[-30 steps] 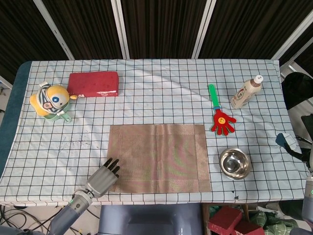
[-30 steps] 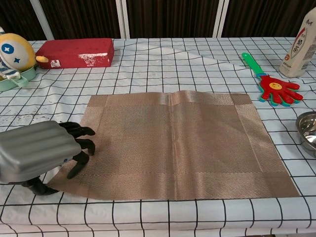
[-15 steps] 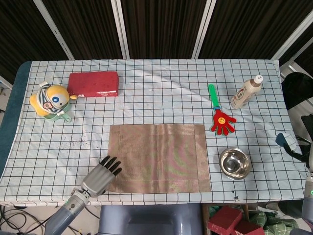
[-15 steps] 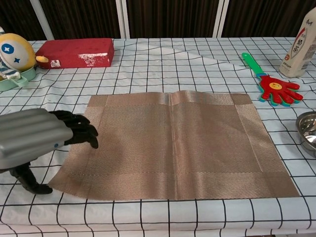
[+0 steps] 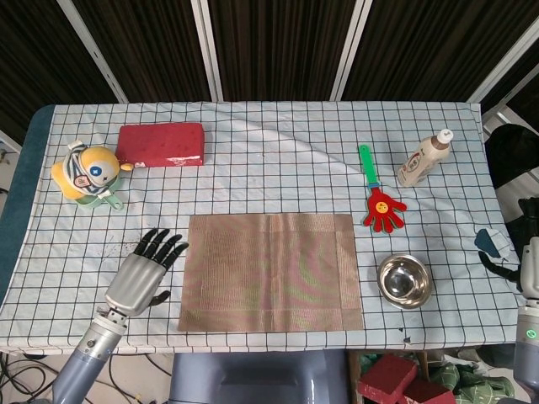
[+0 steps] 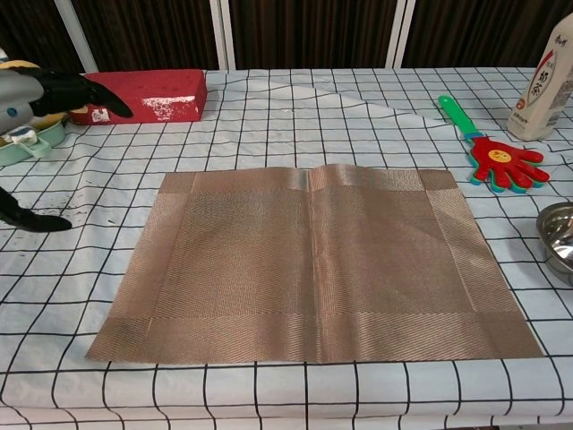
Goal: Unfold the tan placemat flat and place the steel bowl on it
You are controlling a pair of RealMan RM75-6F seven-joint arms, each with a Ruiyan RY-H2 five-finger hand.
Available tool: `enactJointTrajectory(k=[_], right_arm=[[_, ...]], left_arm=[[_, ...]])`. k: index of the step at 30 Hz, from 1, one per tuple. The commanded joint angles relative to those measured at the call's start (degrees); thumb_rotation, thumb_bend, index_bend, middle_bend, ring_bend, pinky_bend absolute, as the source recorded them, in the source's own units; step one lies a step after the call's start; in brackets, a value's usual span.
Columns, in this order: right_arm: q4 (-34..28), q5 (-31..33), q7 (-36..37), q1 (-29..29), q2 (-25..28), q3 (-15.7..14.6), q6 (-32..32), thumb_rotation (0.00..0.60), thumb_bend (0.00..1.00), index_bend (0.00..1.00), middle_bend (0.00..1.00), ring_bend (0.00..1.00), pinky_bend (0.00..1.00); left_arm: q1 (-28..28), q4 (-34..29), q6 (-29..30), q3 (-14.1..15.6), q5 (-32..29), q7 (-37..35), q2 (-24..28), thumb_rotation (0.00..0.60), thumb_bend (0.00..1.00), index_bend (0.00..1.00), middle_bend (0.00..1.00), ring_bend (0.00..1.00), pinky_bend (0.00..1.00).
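At the lower left of the head view, the left hand (image 5: 141, 276) hangs just beside the left edge of the tan placemat (image 5: 271, 271), fingers spread and grasping nothing; judging by that, it has let the mat go because the mat lies flat. In the upper left sit one yellow toy figure (image 5: 88, 173) and one red block (image 5: 161, 144), well apart from the mat and out of the way. In the centre of the checked worktop (image 5: 269, 160) the single placemat lies fully opened, with only a faint fold line down its middle in the chest view. Right of it, one red and green hand clapper (image 5: 377, 198) and one bottle (image 5: 424, 158) stand toward the upper right. The one steel bowl (image 5: 405, 281) rests upright just beside the mat's right edge, not yet on it, within reach of the right arm. At the far right edge only part of the right hand (image 5: 526, 261) shows; it is released.
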Motion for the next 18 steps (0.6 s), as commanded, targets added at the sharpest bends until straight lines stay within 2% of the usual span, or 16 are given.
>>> enactJointTrajectory(k=[1, 12, 18], right_arm=[[-1.63, -0.44, -2.13, 0.19, 0.45, -0.93, -0.35, 0.6, 0.12, 0.1, 0.0, 0.03, 0.17], [-8.84, -3.04, -11.98, 1.78, 1.76, -5.2, -3.11, 0.6, 0.1, 0.13, 0.02, 0.03, 0.17], [-12.72, -7.69, -17.13, 3.0, 1.0, -9.55, -5.56, 0.6, 0.09, 0.16, 0.09, 0.07, 0.17]], left_arm=[[2.13, 1.88, 2.14, -2.27, -1.29, -3.99, 1.01, 0.6, 0.03, 0.13, 0.11, 0.04, 0.08], [5.83, 15.24, 6.6, -4.37, 2.28, -10.44, -1.95, 0.6, 0.03, 0.11, 0.09, 0.04, 0.08], [7.02, 20.02, 7.38, -5.39, 3.64, -14.62, -3.11, 0.6, 0.03, 0.1, 0.09, 0.04, 0.08]])
